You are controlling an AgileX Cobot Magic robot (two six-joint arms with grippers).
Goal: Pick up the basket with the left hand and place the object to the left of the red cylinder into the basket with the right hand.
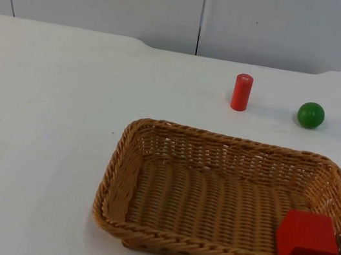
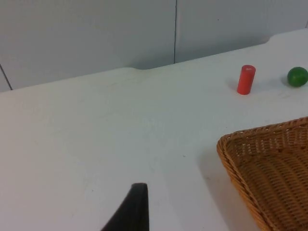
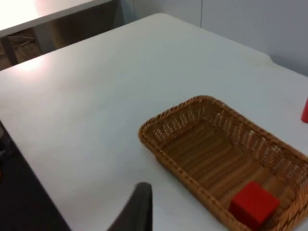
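Note:
A brown wicker basket (image 1: 221, 138) rests on the white table at the front right. A red cube (image 1: 307, 237) lies inside it, in the near right corner. Behind the basket a red cylinder (image 1: 242, 92) stands upright, with a green ball (image 1: 311, 115) to its right. My left gripper (image 2: 137, 207) hovers over bare table, apart from the basket's corner (image 2: 240, 144); the cylinder (image 2: 246, 79) and ball (image 2: 297, 76) lie beyond. My right gripper (image 3: 137, 207) hangs high and well back from the basket (image 3: 163, 120) and cube (image 3: 253, 203). Both arms are moving.
The grey partition wall (image 1: 203, 12) closes the table's far side. In the right wrist view the table's edge (image 3: 29, 159) drops to the dark floor, and a second table (image 3: 48, 14) stands beyond. Bare white table top (image 1: 39, 132) stretches left of the basket.

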